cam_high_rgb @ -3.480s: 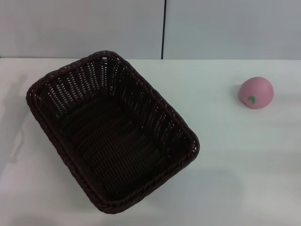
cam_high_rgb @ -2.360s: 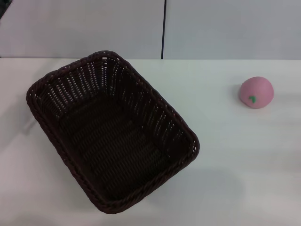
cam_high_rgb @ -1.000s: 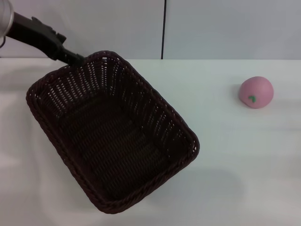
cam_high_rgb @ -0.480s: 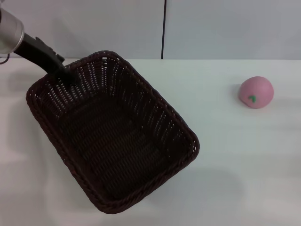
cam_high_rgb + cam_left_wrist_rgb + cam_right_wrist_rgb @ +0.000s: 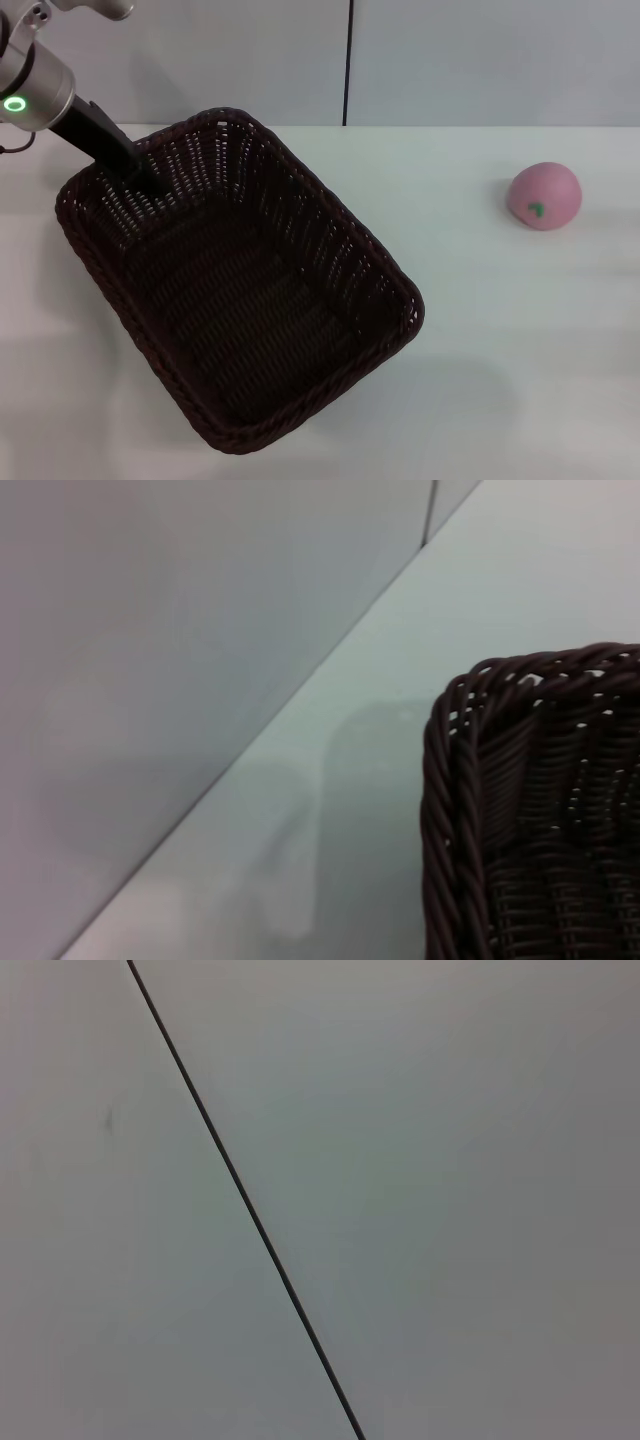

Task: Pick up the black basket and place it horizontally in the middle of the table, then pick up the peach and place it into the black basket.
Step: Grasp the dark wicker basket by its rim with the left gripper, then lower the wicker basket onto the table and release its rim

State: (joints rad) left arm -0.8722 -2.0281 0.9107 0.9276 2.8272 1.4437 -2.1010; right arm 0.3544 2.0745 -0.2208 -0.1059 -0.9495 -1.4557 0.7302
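Observation:
The black basket [image 5: 240, 300] lies skewed on the left half of the white table [image 5: 500, 350], long axis running from far left to near right, and it is empty. The pink peach [image 5: 544, 196] sits on the table at the far right, well apart from the basket. My left gripper [image 5: 146, 180] reaches down from the upper left to the basket's far-left rim, its dark tip merging with the weave. The left wrist view shows a basket corner [image 5: 520, 810] close by, with the table beside it. My right gripper is out of view.
A grey wall [image 5: 450, 60] with a dark vertical seam [image 5: 349, 60] stands along the table's far edge. The right wrist view shows only that wall with the seam [image 5: 245, 1205].
My left arm has come in from the upper left and lowered its gripper onto the basket's far-left rim. The basket and the peach have not moved.

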